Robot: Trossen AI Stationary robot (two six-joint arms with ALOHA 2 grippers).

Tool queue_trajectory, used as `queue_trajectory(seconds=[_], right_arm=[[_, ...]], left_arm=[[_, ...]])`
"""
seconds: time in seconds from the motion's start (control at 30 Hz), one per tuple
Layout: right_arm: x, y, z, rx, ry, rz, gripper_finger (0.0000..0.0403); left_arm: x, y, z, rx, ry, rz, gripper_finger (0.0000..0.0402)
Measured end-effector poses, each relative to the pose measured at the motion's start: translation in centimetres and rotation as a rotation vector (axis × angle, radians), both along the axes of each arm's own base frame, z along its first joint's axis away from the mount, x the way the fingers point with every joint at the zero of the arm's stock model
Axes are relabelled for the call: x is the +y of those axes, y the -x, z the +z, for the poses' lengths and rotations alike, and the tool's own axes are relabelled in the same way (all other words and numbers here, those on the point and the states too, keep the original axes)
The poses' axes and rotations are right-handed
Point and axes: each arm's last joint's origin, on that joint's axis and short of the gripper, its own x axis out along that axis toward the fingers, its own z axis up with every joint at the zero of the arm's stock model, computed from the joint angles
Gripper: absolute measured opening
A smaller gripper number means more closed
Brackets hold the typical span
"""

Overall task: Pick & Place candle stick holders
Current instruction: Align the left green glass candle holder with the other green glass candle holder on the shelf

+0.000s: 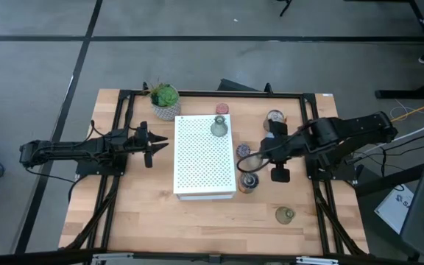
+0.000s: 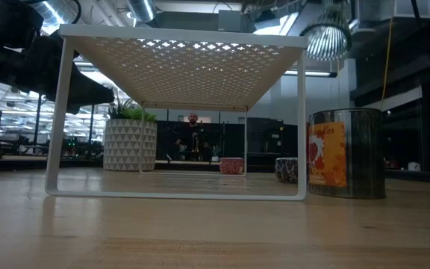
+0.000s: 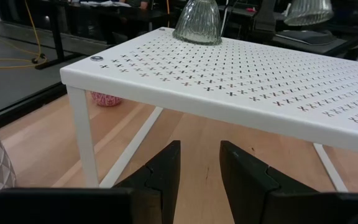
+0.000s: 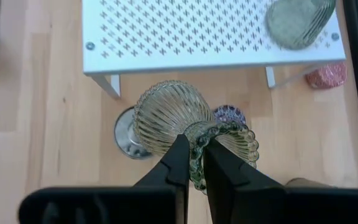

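My right gripper (image 4: 196,163) is shut on an olive-green ribbed glass candle stick holder (image 4: 166,115), held in the air beside the right side of the white perforated box (image 1: 205,158); the low view shows this holder (image 2: 327,36) above the box top. A second olive glass holder (image 1: 218,126) stands on the box top, a third (image 1: 285,214) on the table near the front right. Pink (image 1: 221,109), purple (image 1: 243,151) and silvery (image 1: 274,116) holders stand on the table. My left gripper (image 3: 199,171) waits open at the box's left side. My right gripper pinches the scalloped rim (image 4: 196,174) of the glass holder's mouth, one finger inside the mouth and one outside. The fingers slant down from the table's right side. The holder is lifted clear of the table and tilted, its bulbous body away from the fingers.
A silvery tin with an orange label (image 2: 347,153) stands on the table just below the held holder, by the box's near right leg. A green plant in a white pot (image 1: 165,101) stands at the far left corner of the box. Bare wood lies along the table's front.
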Motion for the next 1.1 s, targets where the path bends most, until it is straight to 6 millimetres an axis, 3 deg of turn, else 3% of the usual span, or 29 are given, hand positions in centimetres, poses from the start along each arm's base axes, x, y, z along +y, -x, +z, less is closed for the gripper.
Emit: queue_trajectory(seconds=[0.37,0.7,1.1], right_arm=[[1.6,-0.5,1.1,-0.112,-0.025,0.085,0.0028],[3.5,-2.5,0.2,-0.136,-0.037,0.229,0.0027],[4.1,-3.5,-0.5,-0.132,-0.002,0.311,0.0027]], left_arm=[[0.0,0.0,0.0,0.0,0.0,0.0,0.0107],[0.0,0.0,0.0,0.0,0.0,0.0,0.0107],[0.0,0.0,0.0,0.0,0.0,0.0,0.0107]])
